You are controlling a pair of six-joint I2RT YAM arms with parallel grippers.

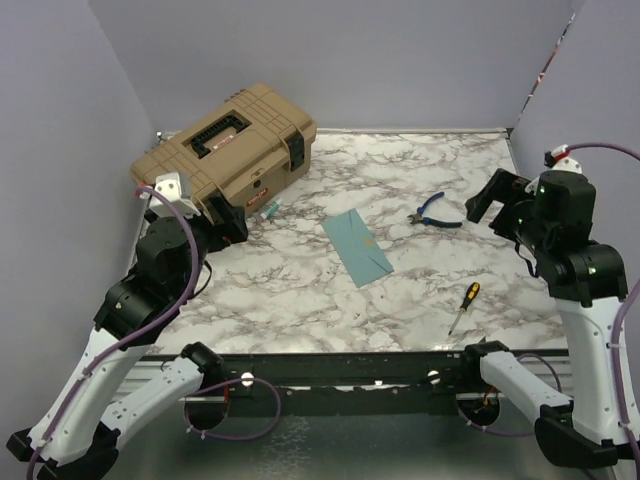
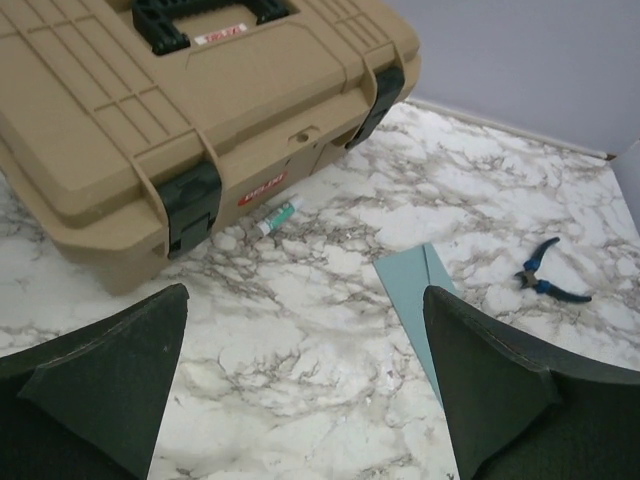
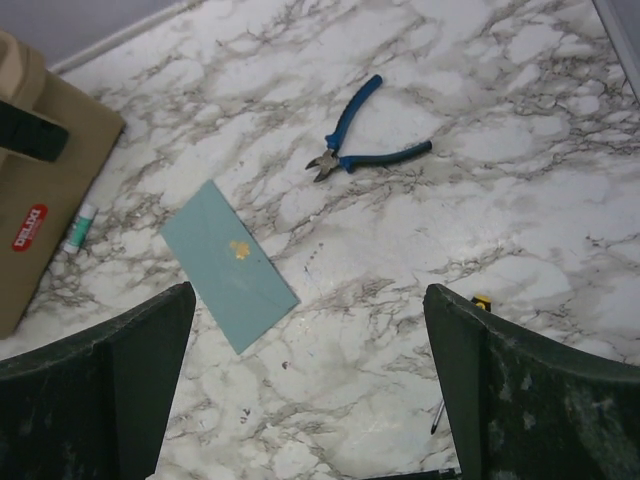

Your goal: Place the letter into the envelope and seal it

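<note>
I'm holding my left gripper (image 2: 306,290) & right gripper (image 3: 309,287) wide open, gripping nothing, both moving at the left & right sides, prob. to leave the work clear. Flat teal paper envelope (image 1: 357,247) is lying mid-table, flap down; cream letter isn't showing, prob. inside.

Envelope (image 1: 357,247) is coloured teal, with a gold mark (image 3: 238,250). Table (image 1: 300,295) is veined grey on white. Toolbox (image 1: 225,150) is finished tan, latches (image 2: 188,200) black.
</note>
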